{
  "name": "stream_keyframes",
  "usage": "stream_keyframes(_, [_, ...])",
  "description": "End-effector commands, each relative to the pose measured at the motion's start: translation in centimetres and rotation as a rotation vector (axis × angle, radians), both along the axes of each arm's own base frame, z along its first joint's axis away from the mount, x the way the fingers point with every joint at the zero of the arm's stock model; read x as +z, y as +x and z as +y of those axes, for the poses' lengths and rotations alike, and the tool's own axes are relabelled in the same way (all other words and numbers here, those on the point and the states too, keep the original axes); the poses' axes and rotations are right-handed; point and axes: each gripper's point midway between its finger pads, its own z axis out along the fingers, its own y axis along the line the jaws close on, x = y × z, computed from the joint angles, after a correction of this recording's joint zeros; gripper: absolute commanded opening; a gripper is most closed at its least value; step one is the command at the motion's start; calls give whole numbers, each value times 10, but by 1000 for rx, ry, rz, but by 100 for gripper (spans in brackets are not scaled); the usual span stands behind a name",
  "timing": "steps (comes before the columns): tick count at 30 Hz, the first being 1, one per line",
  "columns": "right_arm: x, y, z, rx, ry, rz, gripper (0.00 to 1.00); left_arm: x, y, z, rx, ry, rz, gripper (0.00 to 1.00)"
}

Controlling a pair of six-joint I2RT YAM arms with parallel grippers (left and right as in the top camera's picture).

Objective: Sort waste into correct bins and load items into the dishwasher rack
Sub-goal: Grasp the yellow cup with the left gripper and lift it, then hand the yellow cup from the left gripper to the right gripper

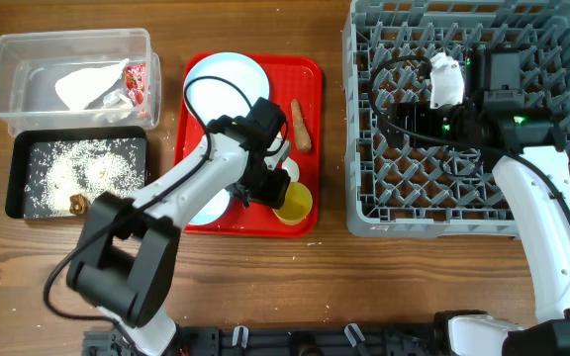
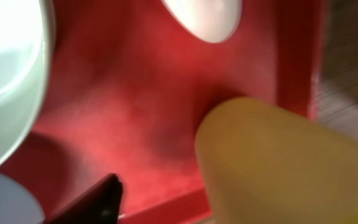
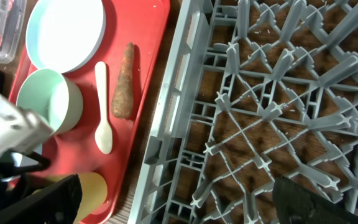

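My left gripper (image 1: 270,188) hangs low over the red serving tray (image 1: 305,74), open, right beside the small yellow cup (image 1: 293,203). In the left wrist view the cup (image 2: 291,162) fills the right side, one black finger (image 2: 104,199) shows at the lower left, and the other finger is hidden. The tray also holds the pale blue plate (image 1: 228,84), pale green bowl (image 3: 48,102), light blue bowl (image 1: 209,205), white spoon (image 3: 103,112) and brown carrot-shaped stick (image 1: 300,124). My right gripper (image 3: 179,205) is wide open and empty above the grey dishwasher rack (image 1: 433,225).
The clear tub (image 1: 8,59) at the back left holds crumpled paper (image 1: 87,84) and the red-and-white wrapper (image 1: 137,79). The black tray (image 1: 18,178) in front of it holds rice grains (image 1: 82,168) and a small brown lump (image 1: 77,205).
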Motion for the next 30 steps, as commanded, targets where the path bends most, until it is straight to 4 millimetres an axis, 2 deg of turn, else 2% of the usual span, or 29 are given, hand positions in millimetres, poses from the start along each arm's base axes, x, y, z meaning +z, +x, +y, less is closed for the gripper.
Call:
stream_keyframes(1, [7,3,0,-5,2,-21,100,-8,3,0,1,11,-4,16])
stream_keyframes(2, [7,3,0,-5,2,-20,100,-6,6,-1,25,5,-13,4])
stream_keyframes(5, [7,3,0,-18,11,-14,100,8,14,-9,89,-46,-12,4])
stream_keyframes(7, [8,2,3,-48,50,5,100,31,20,-21,110,-164,16,4])
stream_keyframes(10, [23,-5,36,51,242,13,100,92,31,-42,138,-480,71,4])
stream_keyframes(12, [33,-10,57,138,355,2,100,135,40,-48,144,-711,94,4])
stream_keyframes(15, [47,-16,86,263,491,-34,100,189,47,-43,129,-1017,132,4])
stream_keyframes(17, [62,-21,105,367,565,-84,100,213,48,-34,125,-1154,167,4])
stream_keyframes(22, [98,-26,141,532,662,-204,100,246,40,-29,82,-1340,244,4])
stream_keyframes(27, [120,-41,183,680,683,-310,100,248,36,-33,126,-1335,326,4])
stream_keyframes(28, [121,-43,185,691,682,-316,100,248,36,-33,134,-1332,335,4])
stream_keyframes(30, [121,-44,186,700,679,-320,92,248,37,-33,142,-1330,344,4])
